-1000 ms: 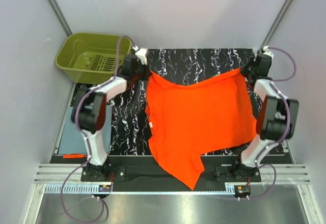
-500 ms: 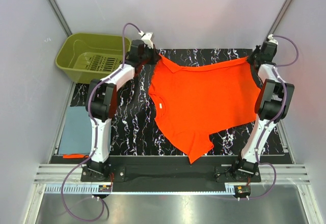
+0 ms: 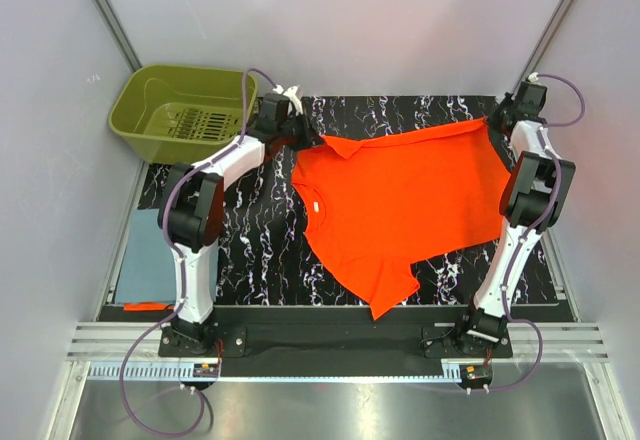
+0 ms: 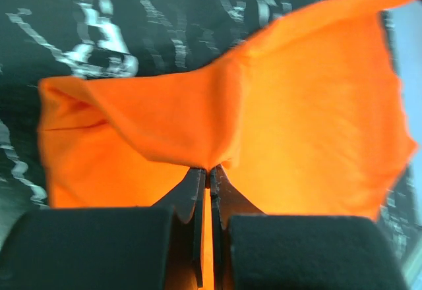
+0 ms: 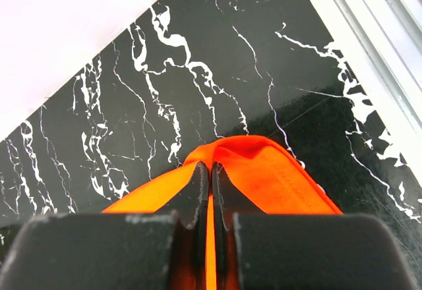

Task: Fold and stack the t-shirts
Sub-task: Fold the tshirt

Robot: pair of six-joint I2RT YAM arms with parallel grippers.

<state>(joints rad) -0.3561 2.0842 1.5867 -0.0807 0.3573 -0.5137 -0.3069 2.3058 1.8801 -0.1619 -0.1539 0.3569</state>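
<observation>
the orange t-shirt (image 3: 400, 200) lies spread across the middle and right of the black marbled bench (image 3: 250, 240), its neck opening turned toward the left edge and a loose flap reaching the near edge. the left gripper (image 4: 210, 171) is clenched on a pinch of the shirt's far-left corner, close to the bench's far edge. the right gripper (image 5: 211, 168) is clamped on a fold at the shirt's far-right corner, near the bench's far right corner. the cloth sags loosely between the two. the blue-grey t-shirt (image 3: 145, 260) lies folded flat just off the left edge. an olive basket (image 3: 150, 90) sits on the far left corner.
</observation>
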